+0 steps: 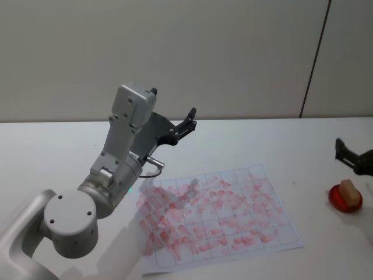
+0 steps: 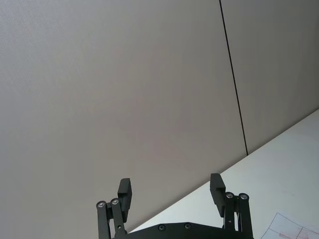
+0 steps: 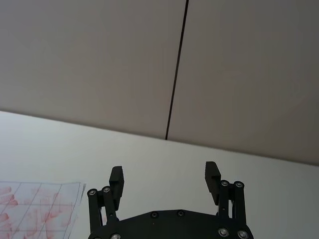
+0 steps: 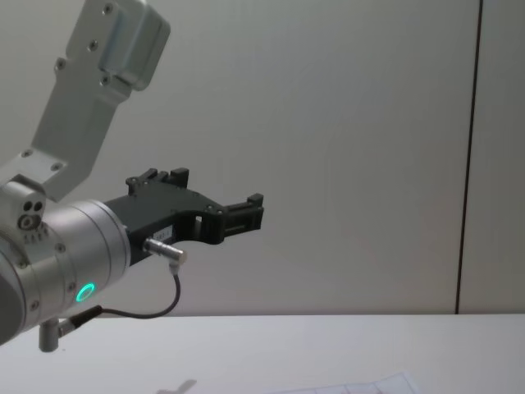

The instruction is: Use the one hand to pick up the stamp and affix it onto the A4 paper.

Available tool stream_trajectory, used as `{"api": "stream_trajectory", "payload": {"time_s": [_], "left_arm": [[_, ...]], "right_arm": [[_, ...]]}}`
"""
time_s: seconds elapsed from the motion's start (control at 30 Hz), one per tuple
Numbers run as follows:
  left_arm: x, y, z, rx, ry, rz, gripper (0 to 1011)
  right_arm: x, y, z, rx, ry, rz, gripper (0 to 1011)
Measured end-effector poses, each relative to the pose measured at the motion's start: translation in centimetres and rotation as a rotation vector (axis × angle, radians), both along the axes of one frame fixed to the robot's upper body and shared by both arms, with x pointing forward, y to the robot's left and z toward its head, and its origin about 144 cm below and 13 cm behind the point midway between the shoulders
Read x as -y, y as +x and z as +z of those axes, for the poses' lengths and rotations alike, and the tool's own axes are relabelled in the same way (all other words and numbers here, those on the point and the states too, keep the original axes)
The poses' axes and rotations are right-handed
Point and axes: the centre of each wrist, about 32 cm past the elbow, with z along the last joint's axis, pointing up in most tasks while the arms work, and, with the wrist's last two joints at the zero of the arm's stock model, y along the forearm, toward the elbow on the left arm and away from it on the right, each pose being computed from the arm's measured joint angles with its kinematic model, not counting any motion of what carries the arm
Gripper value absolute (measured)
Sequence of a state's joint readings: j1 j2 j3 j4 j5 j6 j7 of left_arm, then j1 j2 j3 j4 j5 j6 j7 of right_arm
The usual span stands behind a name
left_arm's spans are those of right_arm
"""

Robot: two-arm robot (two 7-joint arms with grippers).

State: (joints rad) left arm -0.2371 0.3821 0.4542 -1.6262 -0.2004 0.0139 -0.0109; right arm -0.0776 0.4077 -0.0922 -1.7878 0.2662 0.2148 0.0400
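On a round red pad [image 1: 345, 197] sits the tan stamp [image 1: 349, 190], right hand [image 1: 344, 153] open.

Left arm raised at the left, elbow bent, silver wrist with a green ring light. Left hand [image 1: 185, 123] held high, pointing far and up, jaws spread apart, nothing between them. Right hand [image 1: 344, 153] at the far right edge, low, jaws parted wide in its wrist view, nothing held.
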Motion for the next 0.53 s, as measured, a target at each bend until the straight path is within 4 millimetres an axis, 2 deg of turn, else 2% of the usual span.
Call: {"api": "stream_trajectory", "payload": {"time_s": [0.53], "left_arm": [[0.0,0.0,0.0,0.000,0.000,0.000,1001]], "right_arm": [[0.1,-1.1,1.1,0.155,-0.042,0.013,1001]]}}
